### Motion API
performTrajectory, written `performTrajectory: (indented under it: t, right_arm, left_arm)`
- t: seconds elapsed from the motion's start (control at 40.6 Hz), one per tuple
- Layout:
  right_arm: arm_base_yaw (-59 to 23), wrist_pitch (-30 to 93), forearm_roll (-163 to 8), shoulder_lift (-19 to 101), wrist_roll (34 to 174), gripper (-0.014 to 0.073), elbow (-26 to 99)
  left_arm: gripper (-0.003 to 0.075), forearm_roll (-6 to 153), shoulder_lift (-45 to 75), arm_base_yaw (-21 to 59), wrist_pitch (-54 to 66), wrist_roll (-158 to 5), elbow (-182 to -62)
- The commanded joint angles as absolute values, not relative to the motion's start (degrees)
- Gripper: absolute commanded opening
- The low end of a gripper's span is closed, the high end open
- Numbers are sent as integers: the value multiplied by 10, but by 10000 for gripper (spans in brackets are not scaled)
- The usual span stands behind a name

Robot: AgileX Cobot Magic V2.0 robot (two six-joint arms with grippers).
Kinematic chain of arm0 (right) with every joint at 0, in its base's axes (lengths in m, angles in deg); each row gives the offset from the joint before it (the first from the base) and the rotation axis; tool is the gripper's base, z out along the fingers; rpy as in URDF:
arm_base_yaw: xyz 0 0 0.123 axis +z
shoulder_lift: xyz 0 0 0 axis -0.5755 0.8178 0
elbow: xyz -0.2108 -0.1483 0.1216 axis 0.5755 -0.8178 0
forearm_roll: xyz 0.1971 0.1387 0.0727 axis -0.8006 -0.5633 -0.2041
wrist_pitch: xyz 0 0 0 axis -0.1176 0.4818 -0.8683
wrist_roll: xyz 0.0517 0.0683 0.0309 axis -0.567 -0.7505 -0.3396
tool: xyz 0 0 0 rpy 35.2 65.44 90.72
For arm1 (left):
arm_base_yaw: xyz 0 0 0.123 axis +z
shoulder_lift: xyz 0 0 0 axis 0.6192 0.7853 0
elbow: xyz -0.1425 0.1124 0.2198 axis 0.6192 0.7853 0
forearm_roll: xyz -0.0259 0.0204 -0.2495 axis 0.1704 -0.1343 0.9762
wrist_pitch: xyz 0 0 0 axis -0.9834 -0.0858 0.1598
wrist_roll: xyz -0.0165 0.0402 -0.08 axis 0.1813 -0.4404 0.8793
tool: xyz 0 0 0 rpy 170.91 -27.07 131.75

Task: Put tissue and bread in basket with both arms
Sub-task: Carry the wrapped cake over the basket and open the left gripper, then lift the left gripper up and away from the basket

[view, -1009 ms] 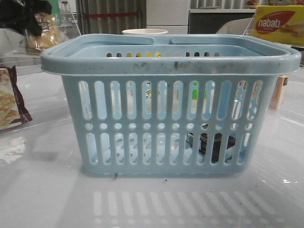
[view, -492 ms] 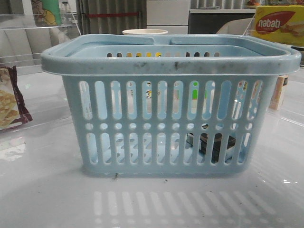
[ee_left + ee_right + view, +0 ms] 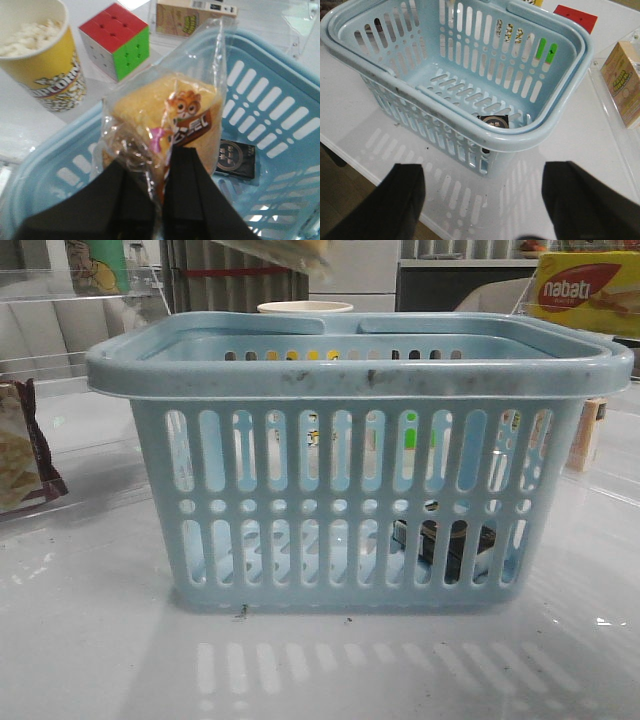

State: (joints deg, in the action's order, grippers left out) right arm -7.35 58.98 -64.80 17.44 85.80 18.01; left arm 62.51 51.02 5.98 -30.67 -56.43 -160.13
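The light-blue basket (image 3: pixel 360 375) stands mid-table. The blackish tissue packet (image 3: pixel 450 545) lies flat on its floor at the right end; it also shows in the left wrist view (image 3: pixel 236 159) and the right wrist view (image 3: pixel 493 121). My left gripper (image 3: pixel 162 165) is shut on the clear wrapper of the golden bread (image 3: pixel 165 115) and holds it above the basket's (image 3: pixel 272 100) opening. Only the wrapper's edge (image 3: pixel 290 252) shows at the top of the front view. My right gripper (image 3: pixel 485 200) is open and empty above the table, on the near side of the basket (image 3: pixel 400 89).
Behind the basket stand a yellow popcorn cup (image 3: pixel 40 55), a Rubik's cube (image 3: pixel 116 41) and a small carton (image 3: pixel 195 17). A nabati box (image 3: pixel 585 290) is at back right, a maroon-edged snack bag (image 3: pixel 25 445) at left. The table's front edge (image 3: pixel 350 165) is close.
The bread in my left gripper has gone from the far upper left, out of view, to the top centre above the basket. The basket and tissue have not moved.
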Motion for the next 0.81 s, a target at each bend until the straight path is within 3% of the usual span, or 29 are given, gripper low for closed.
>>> performTrajectory:
  t: [0.0, 0.123, 0.271, 0.369, 0.787]
  right_arm:
    - [-74, 549, -642, 174, 862, 591, 196]
    - [-74, 549, -642, 174, 862, 591, 196]
    - [-74, 549, -642, 174, 862, 591, 196]
    - [-74, 549, -642, 174, 862, 591, 196]
    - [-74, 549, -642, 174, 862, 591, 196]
  left_arm:
    - [91, 636, 512, 37, -273, -566, -1620]
    - [153, 636, 544, 21, -273, -566, -1620]
    - [407, 634, 558, 17, -281, -566, -1620]
    - [512, 630, 550, 17, -294, -566, -1621]
    - [515, 620, 399, 17, -339, -564, -1560]
